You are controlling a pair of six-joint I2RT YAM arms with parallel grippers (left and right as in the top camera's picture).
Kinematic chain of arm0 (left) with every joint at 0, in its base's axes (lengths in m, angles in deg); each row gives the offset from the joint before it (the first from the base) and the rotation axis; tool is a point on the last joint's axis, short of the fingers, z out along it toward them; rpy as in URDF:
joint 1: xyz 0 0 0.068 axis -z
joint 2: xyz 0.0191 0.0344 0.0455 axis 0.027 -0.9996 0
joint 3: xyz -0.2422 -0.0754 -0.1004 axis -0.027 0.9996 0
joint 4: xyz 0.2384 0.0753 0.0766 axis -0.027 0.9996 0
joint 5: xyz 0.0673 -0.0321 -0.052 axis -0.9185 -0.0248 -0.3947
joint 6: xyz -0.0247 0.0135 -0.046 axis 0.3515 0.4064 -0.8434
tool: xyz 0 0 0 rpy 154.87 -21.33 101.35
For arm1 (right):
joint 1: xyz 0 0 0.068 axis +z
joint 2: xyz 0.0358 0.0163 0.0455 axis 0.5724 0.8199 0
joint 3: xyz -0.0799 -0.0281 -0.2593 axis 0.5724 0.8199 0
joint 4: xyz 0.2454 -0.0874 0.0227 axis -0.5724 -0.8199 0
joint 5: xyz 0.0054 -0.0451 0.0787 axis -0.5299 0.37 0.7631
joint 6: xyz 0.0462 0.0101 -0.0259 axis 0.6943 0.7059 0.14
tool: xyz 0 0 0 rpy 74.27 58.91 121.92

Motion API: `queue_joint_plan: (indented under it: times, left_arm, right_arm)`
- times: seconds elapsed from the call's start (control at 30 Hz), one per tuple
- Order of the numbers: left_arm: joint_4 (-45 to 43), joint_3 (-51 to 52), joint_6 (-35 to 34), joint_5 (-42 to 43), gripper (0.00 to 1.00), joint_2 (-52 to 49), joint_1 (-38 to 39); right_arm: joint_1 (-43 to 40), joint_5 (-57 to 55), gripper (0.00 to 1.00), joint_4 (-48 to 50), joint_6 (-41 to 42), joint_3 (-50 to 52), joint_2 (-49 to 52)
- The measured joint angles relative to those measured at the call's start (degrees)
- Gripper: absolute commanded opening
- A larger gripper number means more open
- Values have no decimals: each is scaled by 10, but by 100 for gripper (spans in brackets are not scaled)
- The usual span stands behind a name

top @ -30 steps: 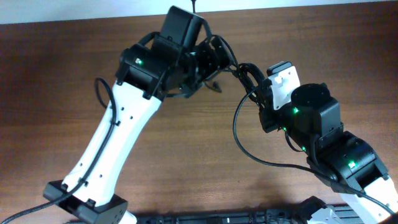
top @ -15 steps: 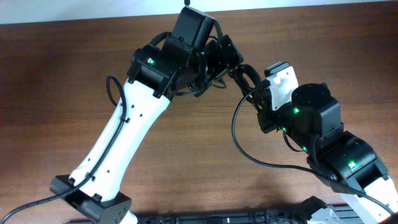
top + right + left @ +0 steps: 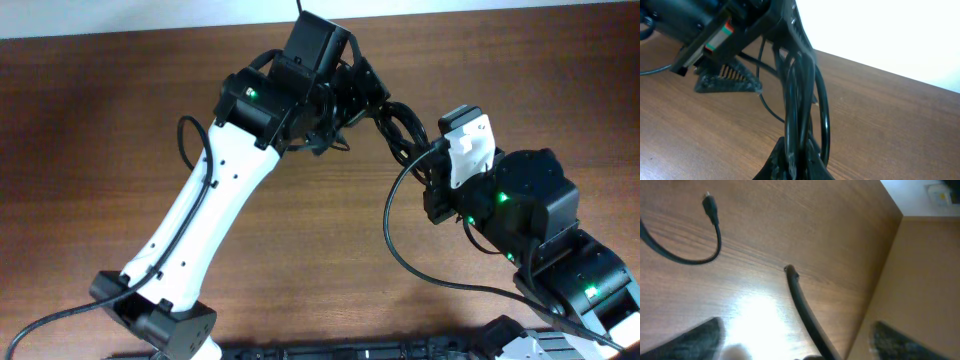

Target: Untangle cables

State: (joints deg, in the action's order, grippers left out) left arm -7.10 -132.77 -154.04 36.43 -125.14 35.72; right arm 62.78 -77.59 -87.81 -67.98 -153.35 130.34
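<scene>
Black cables (image 3: 802, 90) bunched in looped strands; right tool (image 3: 792, 156) clamped on them; left tool (image 3: 797, 341) spread wide.

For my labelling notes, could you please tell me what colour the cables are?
Black; the cables show best in the right wrist view.

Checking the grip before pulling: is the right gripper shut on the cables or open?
Shut: the right gripper clamps the looped black cables, as the right wrist view shows.
</scene>
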Motion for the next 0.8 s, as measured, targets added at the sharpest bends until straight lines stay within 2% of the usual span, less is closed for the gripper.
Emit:
queue_joint_plan:
  times: [0.07,0.13,0.4,0.67,0.8]
  left_arm:
    - [0,0,-6,0,43,-3,0]
    - [0,0,-4,0,30,-4,0]
    - [0,0,-10,1,0,-4,1]
    - [0,0,2,2,0,-4,2]
    - [0,0,24,3,0,-4,2]
  right_arm:
    - [0,2,4,0,0,0,0]
    - [0,4,4,0,0,0,0]
    - [0,15,4,0,0,0,0]
    - [0,15,4,-1,0,0,0]
    - [0,15,8,-9,1,0,0]
